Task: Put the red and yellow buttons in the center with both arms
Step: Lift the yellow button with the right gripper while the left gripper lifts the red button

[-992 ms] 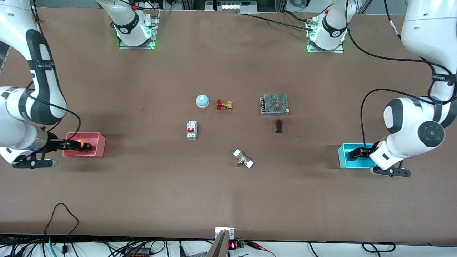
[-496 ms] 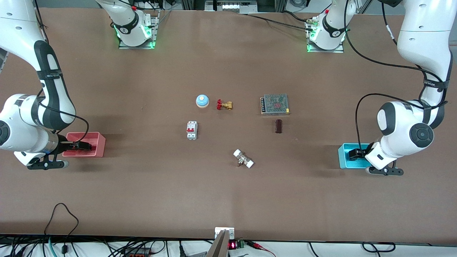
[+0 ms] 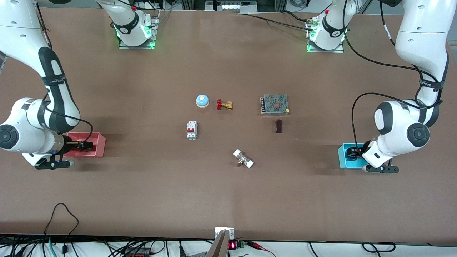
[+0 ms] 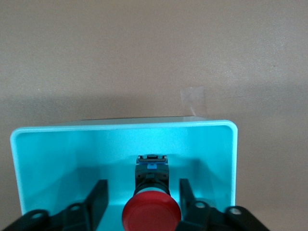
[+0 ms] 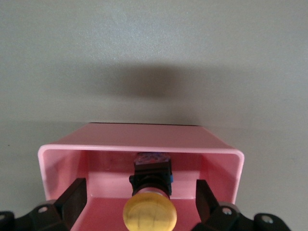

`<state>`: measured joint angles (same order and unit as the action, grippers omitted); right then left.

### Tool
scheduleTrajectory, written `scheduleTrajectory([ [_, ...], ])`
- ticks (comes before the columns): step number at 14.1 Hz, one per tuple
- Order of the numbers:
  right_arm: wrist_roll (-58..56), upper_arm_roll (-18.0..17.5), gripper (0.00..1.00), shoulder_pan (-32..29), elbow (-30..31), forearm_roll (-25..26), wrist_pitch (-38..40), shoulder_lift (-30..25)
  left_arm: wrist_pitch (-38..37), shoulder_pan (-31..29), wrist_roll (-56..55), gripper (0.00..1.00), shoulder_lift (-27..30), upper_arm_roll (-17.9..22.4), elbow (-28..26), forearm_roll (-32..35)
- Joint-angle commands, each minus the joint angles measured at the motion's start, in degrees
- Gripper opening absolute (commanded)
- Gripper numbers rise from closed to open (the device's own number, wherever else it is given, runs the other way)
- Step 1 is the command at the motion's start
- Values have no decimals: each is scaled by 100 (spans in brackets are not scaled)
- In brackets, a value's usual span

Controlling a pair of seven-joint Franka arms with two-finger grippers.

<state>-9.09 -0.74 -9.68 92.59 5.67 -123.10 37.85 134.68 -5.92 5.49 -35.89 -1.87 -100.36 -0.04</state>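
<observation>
Since each button lies in a bin, both grippers straddle their targets unclosed: left gripper around the red button in the cyan bin at frame right, right gripper around the yellow button in the pink bin at frame left.

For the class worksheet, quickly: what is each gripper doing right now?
Left gripper: open, fingers either side of the red button in the blue bin.
Right gripper: open, astride the yellow button in the pink bin.

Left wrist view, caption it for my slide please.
Left pincer open, straddling the red button inside the turquoise bin.
</observation>
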Motion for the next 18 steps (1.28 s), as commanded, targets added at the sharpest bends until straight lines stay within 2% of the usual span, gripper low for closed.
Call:
scheduleTrajectory([
  [1, -102, -31, 93, -69, 110, -13, -38, -59, -37, -14, 92, 27, 91, -24, -1, -40],
  [2, -102, -40, 85, -95, 110, -13, -21, -50, -55, -14, 127, 24, 161, -24, 16, -31],
  [4, -181, -31, 70, -104, 119, -22, -3, -50, -326, 3, 136, 23, 354, -32, 69, -5],
  [7, -216, -31, 55, -113, 136, -22, 6, -50, -1422, 39, 128, 23, 670, -50, 559, 22],
  [10, -225, -40, 23, -122, 145, -31, 14, -50, -2382, 135, 58, 23, 917, -199, 939, 13],
  [11, -234, -32, 17, -122, 145, -22, 14, -41, -2541, 222, -47, 23, 996, -252, 931, 13],
  [13, -339, -31, 12, -122, 136, -31, 14, -15, -2736, 486, -616, 21, 1014, -445, 904, 13],
  [15, -357, -40, 12, -113, 119, -22, 14, -58, -2710, 906, -1590, 21, 970, -525, 860, 13],
  [18, -611, -40, 12, -78, 119, -13, 548, -601, -2238, 1610, -2621, 20, 725, -525, 895, 4],
])
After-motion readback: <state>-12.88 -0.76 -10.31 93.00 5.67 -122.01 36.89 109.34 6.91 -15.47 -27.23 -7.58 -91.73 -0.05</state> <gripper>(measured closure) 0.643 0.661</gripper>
